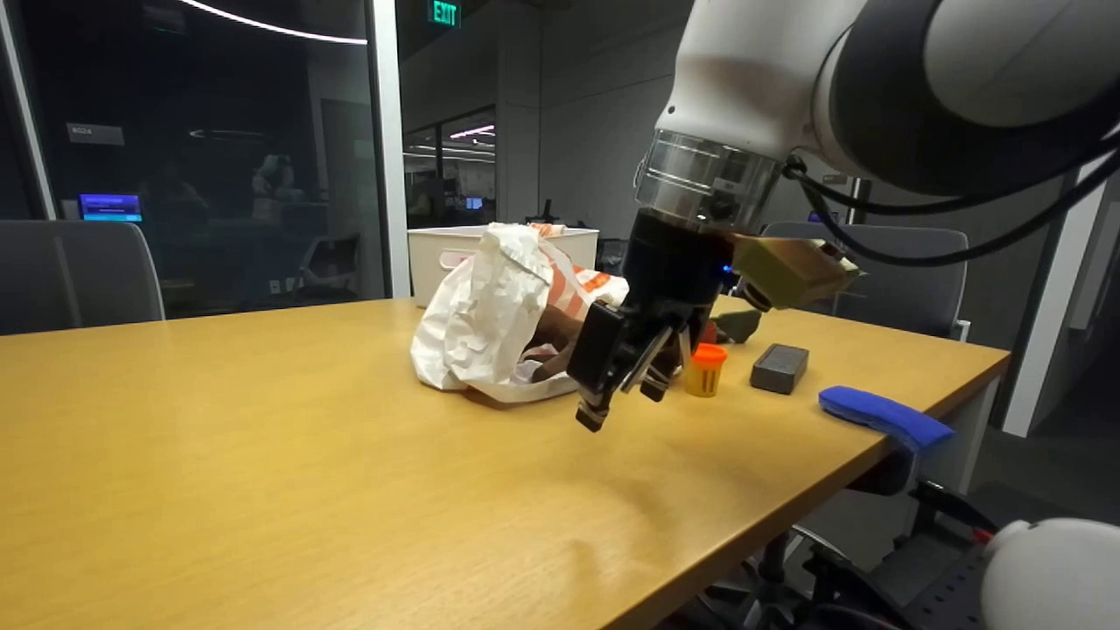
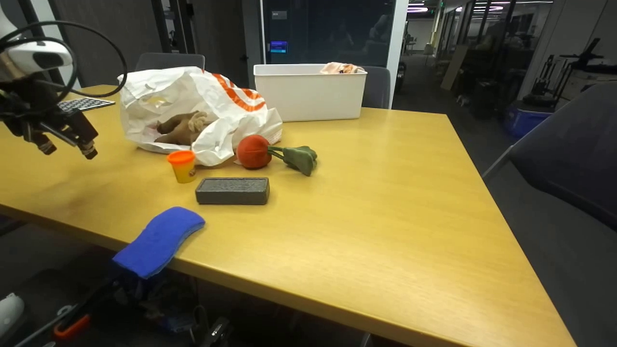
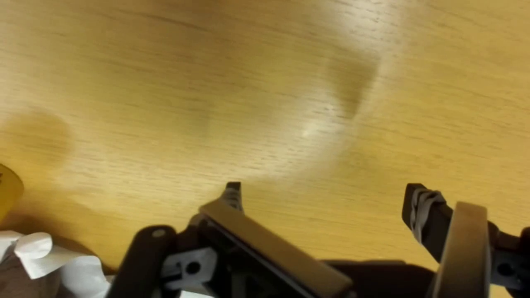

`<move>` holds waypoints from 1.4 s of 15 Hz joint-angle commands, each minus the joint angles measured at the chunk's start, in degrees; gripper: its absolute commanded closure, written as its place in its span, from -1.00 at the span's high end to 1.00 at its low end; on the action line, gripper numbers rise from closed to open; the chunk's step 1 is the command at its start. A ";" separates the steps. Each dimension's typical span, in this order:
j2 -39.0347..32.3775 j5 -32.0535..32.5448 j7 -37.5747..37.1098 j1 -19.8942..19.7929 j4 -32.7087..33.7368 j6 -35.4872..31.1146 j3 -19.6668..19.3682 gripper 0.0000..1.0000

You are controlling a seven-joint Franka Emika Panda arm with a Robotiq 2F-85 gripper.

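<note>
My gripper (image 1: 623, 401) (image 3: 324, 190) hangs over the wooden table, its fingers wide apart with only bare wood visible between them. It touches nothing that I can see. Beside it lies a crumpled white bag (image 1: 477, 324) (image 2: 243, 115) with orange markings, its mouth open. A brown soft item (image 2: 181, 129) rests inside that bag; its far part is hidden. A small yellow tub (image 2: 183, 169) with an orange lid stands close to the bag, and an edge of the tub (image 3: 8, 192) enters the wrist view at the left.
A dark grey block (image 2: 232, 191) lies near the tub. Next to the bag is a red plush vegetable (image 2: 253, 152) with green leaves. A blue cloth (image 2: 161, 241) overhangs the table edge. Behind stand a white bin (image 2: 308, 94) and a keyboard (image 2: 87, 104).
</note>
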State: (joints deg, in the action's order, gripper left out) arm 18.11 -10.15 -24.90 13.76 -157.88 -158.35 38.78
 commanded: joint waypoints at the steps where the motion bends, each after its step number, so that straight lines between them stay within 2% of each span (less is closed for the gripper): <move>1: -0.75 1.52 -0.60 1.53 -0.01 0.02 -2.86 1.00; 3: -1.69 1.67 -0.03 1.56 0.03 -0.05 -4.22 1.00; 10: -2.05 1.66 0.01 1.63 0.12 -0.08 -4.26 1.00; 16: 7.56 8.28 -4.33 -2.94 1.17 7.10 -8.69 1.00; 21: 10.54 14.45 -10.68 -10.16 1.64 11.25 -9.69 1.00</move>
State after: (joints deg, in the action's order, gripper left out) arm 26.55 0.62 -30.92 7.20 -156.24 -149.41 28.86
